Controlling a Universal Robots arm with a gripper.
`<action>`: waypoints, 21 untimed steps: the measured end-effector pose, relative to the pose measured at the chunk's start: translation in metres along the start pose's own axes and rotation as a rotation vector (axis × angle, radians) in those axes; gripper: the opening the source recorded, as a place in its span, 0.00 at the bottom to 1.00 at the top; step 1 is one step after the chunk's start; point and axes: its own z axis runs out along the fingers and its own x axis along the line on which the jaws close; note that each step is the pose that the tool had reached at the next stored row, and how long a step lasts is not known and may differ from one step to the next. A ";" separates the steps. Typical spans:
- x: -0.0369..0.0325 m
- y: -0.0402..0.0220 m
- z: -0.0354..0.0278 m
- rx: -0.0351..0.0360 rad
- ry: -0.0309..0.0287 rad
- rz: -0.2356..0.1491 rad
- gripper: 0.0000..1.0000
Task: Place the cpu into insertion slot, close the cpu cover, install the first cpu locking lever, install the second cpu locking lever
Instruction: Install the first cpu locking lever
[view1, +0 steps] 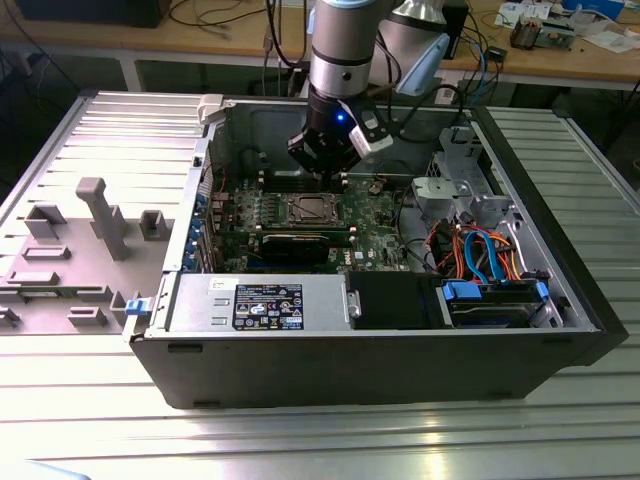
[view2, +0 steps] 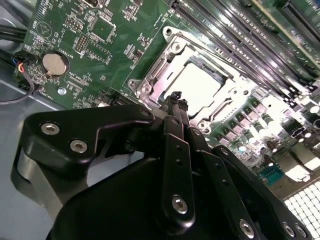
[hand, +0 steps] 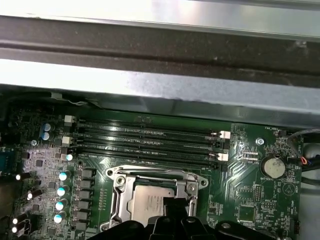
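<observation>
The pincer hovers closed and empty just above the cpu, already seated inside the cpu cover, and a skewed descent could scrape the socket.

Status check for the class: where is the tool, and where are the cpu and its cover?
Tool poised just above socket. Cpu seated, cpu cover lying around it. Nothing in the way.

Ribbed metal table, wooden workbench behind, tangled cables
</observation>
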 end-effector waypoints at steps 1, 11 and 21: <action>0.0001 -0.0007 -0.0009 0.0005 -0.0001 0.000 0.11; 0.0010 -0.0086 -0.0078 0.0090 0.0009 0.000 0.11; 0.0018 -0.0141 -0.0186 0.0124 0.0012 0.000 0.11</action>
